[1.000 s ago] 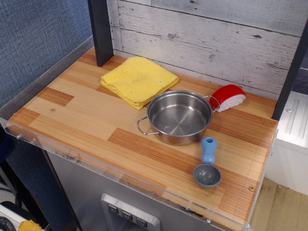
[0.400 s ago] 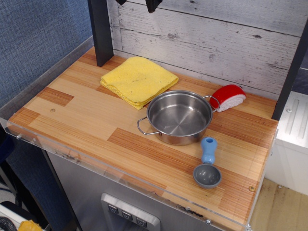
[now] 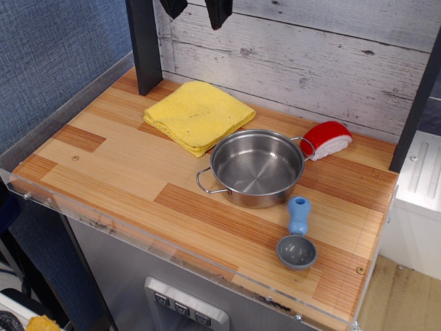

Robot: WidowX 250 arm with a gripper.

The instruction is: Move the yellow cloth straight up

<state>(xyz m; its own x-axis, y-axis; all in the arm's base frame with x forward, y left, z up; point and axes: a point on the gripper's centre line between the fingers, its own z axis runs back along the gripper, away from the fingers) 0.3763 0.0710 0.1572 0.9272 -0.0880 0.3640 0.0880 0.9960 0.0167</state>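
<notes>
The yellow cloth (image 3: 198,114) lies folded and flat on the wooden tabletop at the back left, its near corner close to the steel pot's rim. My gripper (image 3: 196,14) shows only as two black fingertips at the top edge, high above the cloth and apart from it. The fingers are spread with a gap between them and hold nothing.
A steel pot (image 3: 256,167) with two handles stands just right of and in front of the cloth. A red and white sponge (image 3: 328,139) lies behind the pot. A blue-handled grey scoop (image 3: 297,240) lies at the front right. A black post (image 3: 144,45) stands at the back left, before the plank wall.
The gripper's fingertips have come down into view at the top edge; one second ago they were out of sight. The cloth and other things have not moved.
</notes>
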